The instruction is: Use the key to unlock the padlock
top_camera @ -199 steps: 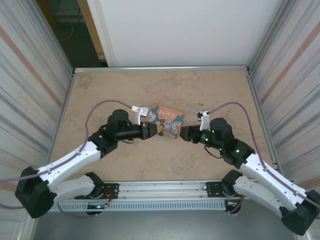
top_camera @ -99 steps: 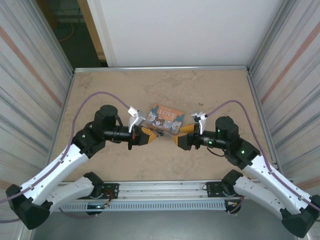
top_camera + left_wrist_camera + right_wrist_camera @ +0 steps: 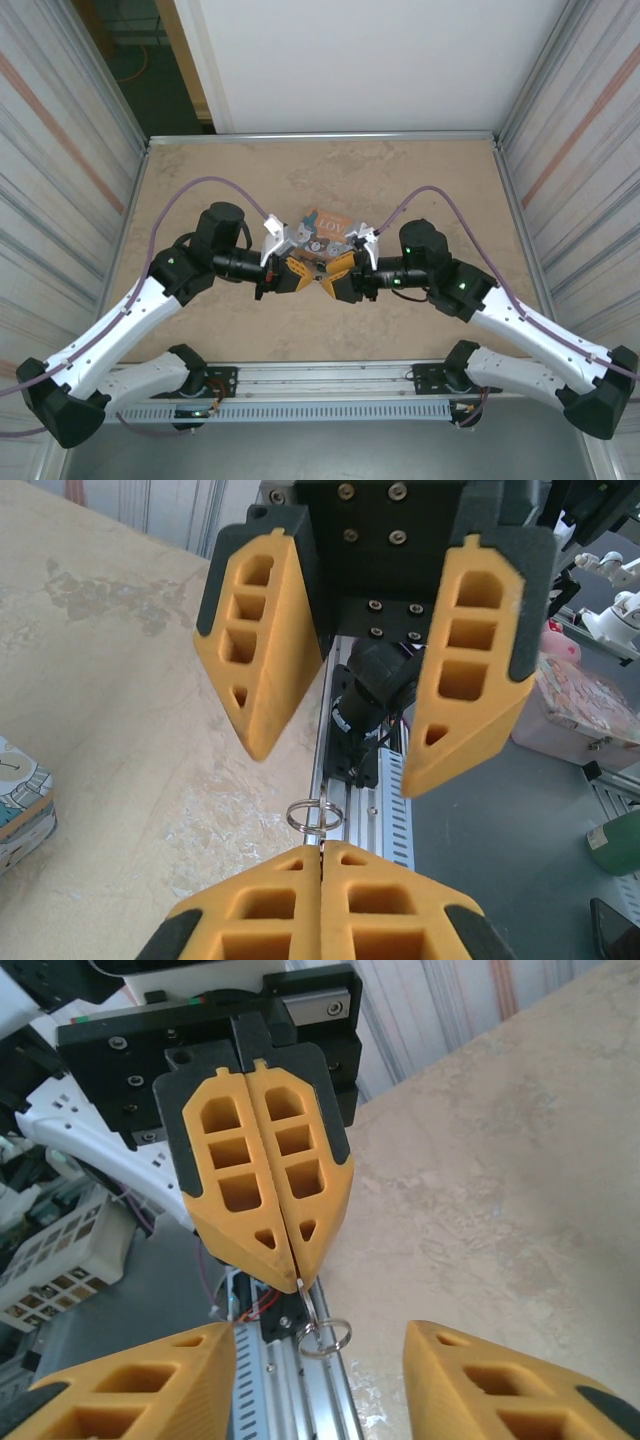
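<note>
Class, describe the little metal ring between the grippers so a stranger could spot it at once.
On the beige stone-look table, find the orange cartoon-printed box; at its near edge the shut left gripper faces the open right gripper. From the left one's tips sticks a thin silvery wire ring, the only bare-metal loop among orange fingers.

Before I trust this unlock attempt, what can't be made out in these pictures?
The key: wrist views, blade buried between the fingers of the shut left gripper; its ring pokes out.
The padlock: top view, too small to pick out.
The orange box: top view, near side covered by the right gripper.
</note>
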Motion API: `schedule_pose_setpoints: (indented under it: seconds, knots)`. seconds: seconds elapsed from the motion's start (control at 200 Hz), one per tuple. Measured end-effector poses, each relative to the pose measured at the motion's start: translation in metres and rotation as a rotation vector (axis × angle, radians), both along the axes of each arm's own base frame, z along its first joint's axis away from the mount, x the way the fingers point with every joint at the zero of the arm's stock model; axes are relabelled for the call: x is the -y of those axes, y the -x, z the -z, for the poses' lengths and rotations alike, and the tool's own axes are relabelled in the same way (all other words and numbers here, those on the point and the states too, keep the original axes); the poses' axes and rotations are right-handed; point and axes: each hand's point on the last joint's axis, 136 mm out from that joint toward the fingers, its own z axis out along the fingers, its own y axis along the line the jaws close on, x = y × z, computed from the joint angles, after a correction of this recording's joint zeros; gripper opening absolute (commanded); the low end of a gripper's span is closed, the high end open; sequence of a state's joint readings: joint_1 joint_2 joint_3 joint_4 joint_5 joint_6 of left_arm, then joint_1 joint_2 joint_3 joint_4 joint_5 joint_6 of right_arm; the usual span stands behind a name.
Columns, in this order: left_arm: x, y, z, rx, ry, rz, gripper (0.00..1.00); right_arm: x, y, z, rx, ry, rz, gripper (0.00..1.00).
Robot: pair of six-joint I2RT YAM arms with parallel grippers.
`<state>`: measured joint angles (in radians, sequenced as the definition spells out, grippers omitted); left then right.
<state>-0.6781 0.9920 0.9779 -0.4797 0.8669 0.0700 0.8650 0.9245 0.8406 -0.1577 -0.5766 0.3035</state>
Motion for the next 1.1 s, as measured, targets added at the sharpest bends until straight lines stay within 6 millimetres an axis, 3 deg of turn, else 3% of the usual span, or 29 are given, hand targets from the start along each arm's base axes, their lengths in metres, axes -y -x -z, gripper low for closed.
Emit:
schedule_pose_setpoints:
  seconds: [0.25,0.606,0.837,0.917,0.962,1.012,1.057,1.102]
  knots:
    - [0.000,0.001,0.000,0.009,0.003,0.008,0.00,-0.011,0.001,0.012,-0.033,0.033,-0.026,0.25]
    - [-0.002,0.001,0.003,0.006,-0.014,0.008,0.00,-0.012,0.003,0.010,-0.033,0.027,-0.043,0.02]
    - [-0.002,0.001,0.004,0.009,-0.017,0.010,0.00,-0.011,0.004,0.011,-0.036,0.029,-0.043,0.00]
    - [-0.002,0.001,0.003,0.009,-0.018,0.009,0.08,-0.011,0.003,0.011,-0.035,0.029,-0.041,0.00]
    - [-0.002,0.000,0.004,0.011,-0.019,0.005,0.24,-0.011,0.002,0.011,-0.033,0.031,-0.035,0.00]
    - [-0.002,-0.002,0.004,0.012,-0.023,-0.006,0.33,-0.011,0.000,0.012,-0.028,0.038,-0.021,0.00]
    - [-0.004,-0.005,0.003,0.002,-0.024,-0.026,0.47,-0.010,-0.002,0.014,-0.023,0.047,-0.004,0.00]
    - [-0.007,-0.011,0.001,-0.002,-0.017,-0.056,0.51,-0.009,-0.006,0.016,-0.015,0.059,0.019,0.00]
